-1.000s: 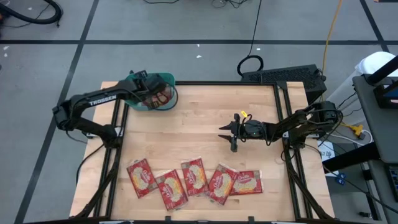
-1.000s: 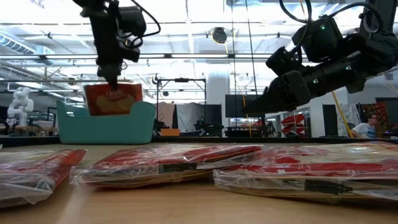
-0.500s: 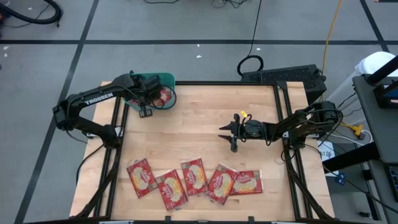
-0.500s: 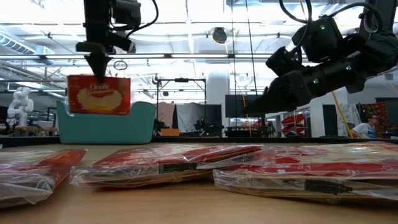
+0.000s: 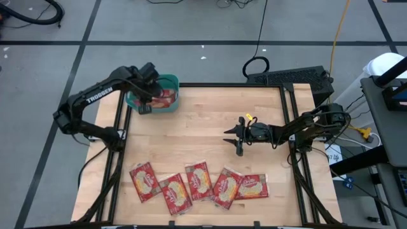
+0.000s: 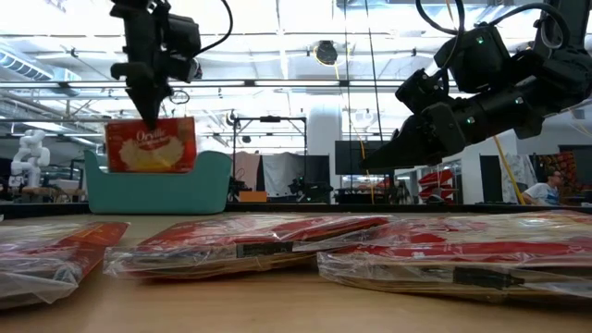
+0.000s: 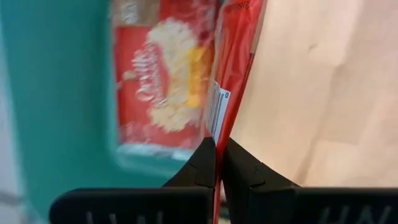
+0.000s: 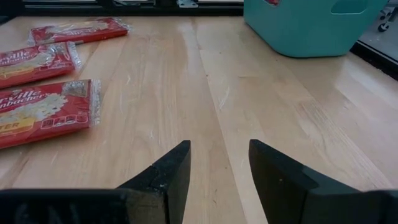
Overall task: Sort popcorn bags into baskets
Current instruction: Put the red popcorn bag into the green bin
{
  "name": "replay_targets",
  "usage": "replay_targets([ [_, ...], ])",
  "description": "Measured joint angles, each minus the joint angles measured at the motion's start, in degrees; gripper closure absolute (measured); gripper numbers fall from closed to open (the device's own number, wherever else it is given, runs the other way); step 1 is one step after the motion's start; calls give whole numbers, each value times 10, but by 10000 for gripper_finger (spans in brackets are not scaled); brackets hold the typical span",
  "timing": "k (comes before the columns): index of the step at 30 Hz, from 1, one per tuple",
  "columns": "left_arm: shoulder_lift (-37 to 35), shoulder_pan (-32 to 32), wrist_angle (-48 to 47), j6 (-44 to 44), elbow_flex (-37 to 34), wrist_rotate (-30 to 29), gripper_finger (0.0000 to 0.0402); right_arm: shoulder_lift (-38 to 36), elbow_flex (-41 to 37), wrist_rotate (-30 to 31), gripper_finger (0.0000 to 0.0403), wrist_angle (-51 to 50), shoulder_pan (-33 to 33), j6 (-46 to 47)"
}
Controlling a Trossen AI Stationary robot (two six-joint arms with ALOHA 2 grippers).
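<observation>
A light wooden table (image 5: 203, 127) carries a teal plastic rectangular bin (image 5: 166, 95) with low walls at its far left corner. From above, the left gripper (image 5: 145, 105) sits over the bin's near edge, and red packets show inside the bin, but the arm hides what the fingers pinch. The level view settles it: the left gripper's fingers are closed on the top edge of a flat red popcorn bag with a yellowish popcorn picture (image 6: 151, 146), which hangs upright in the bin's opening. The left wrist view adds that the bag is seen edge-on between the two dark fingers (image 7: 199, 171), with another red bag (image 7: 158, 87) lying flat in the bin beyond. Five more red popcorn bags (image 5: 198, 184) lie in a row along the near edge of the table. The right gripper (image 5: 236, 141) waits over the middle right of the table, its fingers (image 8: 165, 174) parted and empty
</observation>
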Motion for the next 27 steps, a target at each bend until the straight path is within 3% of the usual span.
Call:
replay_targets([
  [2,5,14,2,9,0,25,392,0,0,0,248,0,0,-3],
  [8,47,35,6,28,0,29,371,0,0,0,248,0,0,-11],
  [20,83,37,143,25,0,-75,356,0,0,0,248,0,0,-20],
  [27,83,48,165,32,0,-116,355,0,0,0,248,0,0,-21],
])
